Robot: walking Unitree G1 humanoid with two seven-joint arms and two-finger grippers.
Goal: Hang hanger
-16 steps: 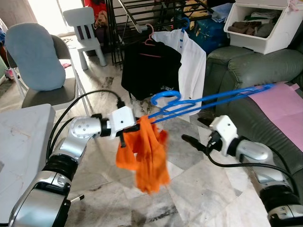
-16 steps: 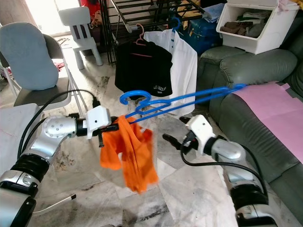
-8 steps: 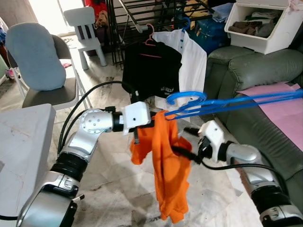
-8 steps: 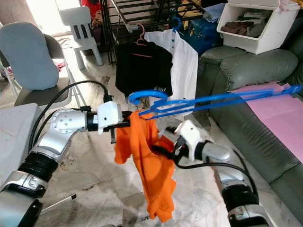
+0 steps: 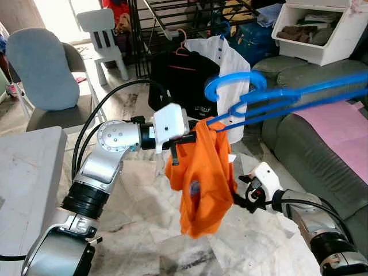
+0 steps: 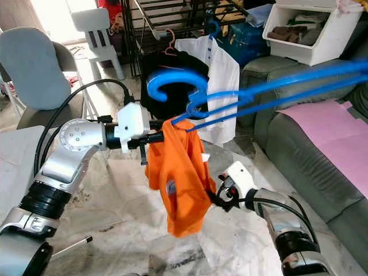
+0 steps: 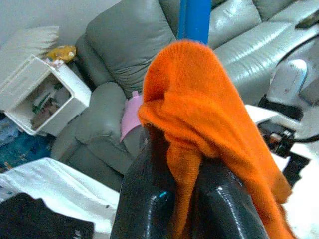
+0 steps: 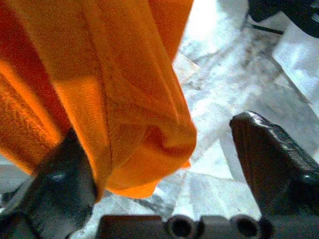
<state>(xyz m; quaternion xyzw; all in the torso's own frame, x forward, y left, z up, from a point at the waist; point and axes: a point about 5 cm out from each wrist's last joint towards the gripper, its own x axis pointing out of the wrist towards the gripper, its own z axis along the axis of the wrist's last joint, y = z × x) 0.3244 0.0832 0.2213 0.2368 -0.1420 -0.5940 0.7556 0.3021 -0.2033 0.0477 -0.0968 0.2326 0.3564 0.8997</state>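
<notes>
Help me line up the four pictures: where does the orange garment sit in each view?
Left eye: orange garment hangs at centre, under the blue hanger.
Right eye: just left of centre.
Left wrist: centre, pinched between black fingers.
Right wrist: upper left, between spread fingers.
Shared landmark in the first three: grey sofa.

text: none legible | black shirt (image 5: 183, 80): white print, unreadable

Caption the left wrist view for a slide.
Left gripper pinches orange garment beneath blue hanger, grey sofa behind.
</notes>
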